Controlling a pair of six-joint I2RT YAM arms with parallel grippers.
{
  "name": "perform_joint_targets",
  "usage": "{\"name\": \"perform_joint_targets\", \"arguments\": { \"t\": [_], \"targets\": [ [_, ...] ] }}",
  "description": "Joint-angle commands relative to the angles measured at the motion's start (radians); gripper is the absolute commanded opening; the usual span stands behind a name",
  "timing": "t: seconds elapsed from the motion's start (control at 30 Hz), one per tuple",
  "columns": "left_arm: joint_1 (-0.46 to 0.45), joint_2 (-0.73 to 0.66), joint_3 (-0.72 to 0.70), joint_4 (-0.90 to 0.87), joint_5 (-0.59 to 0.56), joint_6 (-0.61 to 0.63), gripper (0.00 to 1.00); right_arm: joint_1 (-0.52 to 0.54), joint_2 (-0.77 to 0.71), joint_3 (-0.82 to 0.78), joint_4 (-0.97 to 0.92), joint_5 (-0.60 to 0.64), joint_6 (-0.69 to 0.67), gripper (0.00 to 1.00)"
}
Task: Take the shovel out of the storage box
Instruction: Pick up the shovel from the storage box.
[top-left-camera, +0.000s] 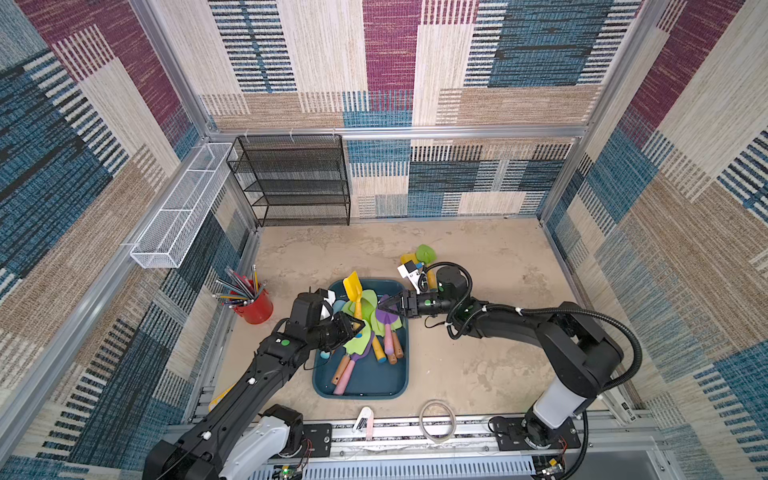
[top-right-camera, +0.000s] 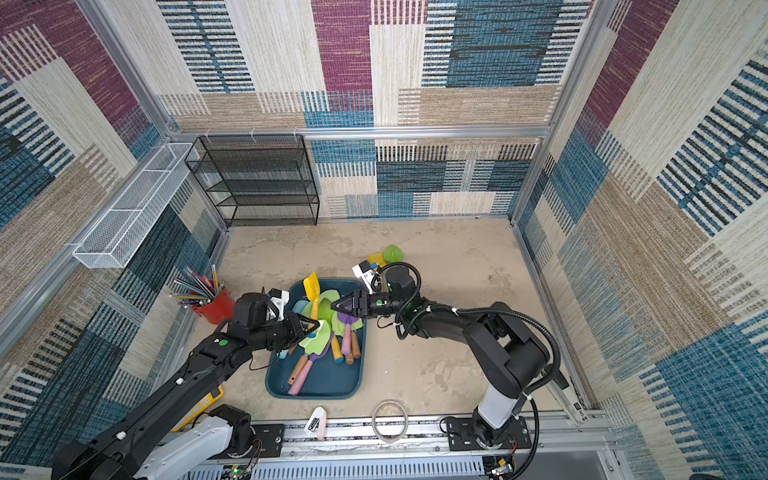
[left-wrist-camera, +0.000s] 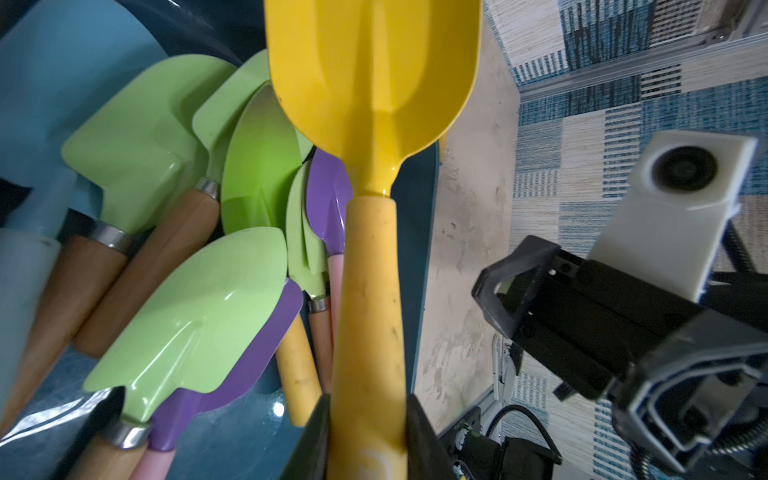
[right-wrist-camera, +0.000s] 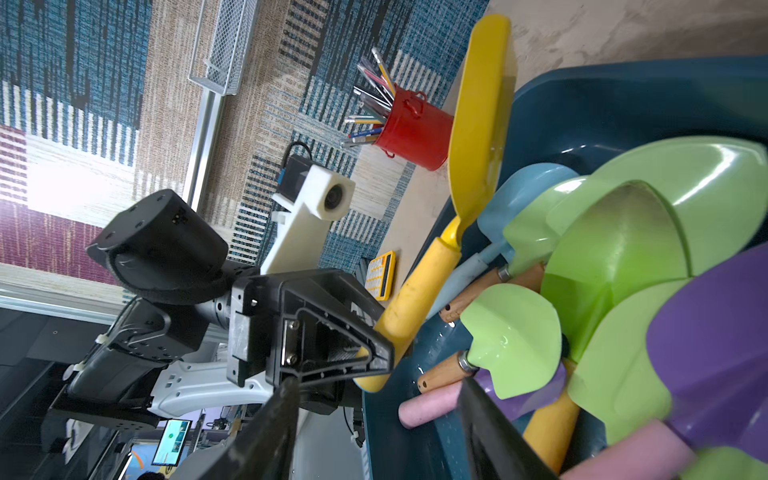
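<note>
**Yellow shovel gripped at the handle end, over the tub**

The left jaws are closed tight on the butt of the yellow shovel (left-wrist-camera: 374, 83). In the left wrist view its yellow handle runs up between the two black fingers (left-wrist-camera: 307, 440). In both top views the shovel (top-left-camera: 353, 285) (top-right-camera: 311, 284) points away from the robot, with its blade reaching across the far rim of the storage box (top-left-camera: 399, 386) (top-right-camera: 328, 384). The right wrist view shows the shovel (right-wrist-camera: 478, 124) slanting along the box's edge (right-wrist-camera: 623, 95), its scoop out over the counter (top-left-camera: 478, 332). Whether the handle touches the pile below cannot be told.

The right jaws stand partly open with nothing between their fingers (right-wrist-camera: 266, 436). They hang over the far right part of the box, just above a purple shovel (top-left-camera: 387, 320).

Under both sets of jaws the box holds a heap of other tools: green shovels (left-wrist-camera: 199, 316), a light blue shovel (left-wrist-camera: 62, 104), and wooden and pink handles lying towards the near end. The near end of the box floor is bare.

Beyond the box's far right corner, a green scoop (top-left-camera: 424, 252) lies on the counter. A red cup of pencils (top-left-camera: 257, 309) stands to the left of the box. A tape ring (top-left-camera: 437, 419) lies at the near edge. A white wire basket (top-left-camera: 178, 216) hangs on the left wall, and a black mesh rack (top-left-camera: 291, 183) stands at the back.
</note>
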Motion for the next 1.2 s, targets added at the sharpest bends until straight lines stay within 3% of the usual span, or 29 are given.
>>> {"name": "perform_joint_targets", "arguments": {
  "t": [0.0,0.17,0.6,0.93,1.17],
  "targets": [
    [0.007,-0.007,-0.038,0.200,0.113,-0.098,0.12,0.006,0.039,0.020,0.155,-0.061,0.089,0.63],
    [0.010,-0.027,-0.093,0.356,0.161,-0.181,0.12,0.011,0.101,0.059,0.198,-0.076,0.130,0.62],
    [0.009,-0.056,-0.125,0.421,0.228,-0.199,0.14,0.016,0.239,0.105,0.395,-0.106,0.275,0.58],
    [0.009,-0.052,-0.141,0.501,0.262,-0.239,0.14,0.021,0.372,0.159,0.685,-0.138,0.509,0.44],
    [0.008,-0.054,-0.188,0.552,0.271,-0.263,0.16,0.021,0.409,0.185,0.751,-0.147,0.568,0.31]
  ]
}}
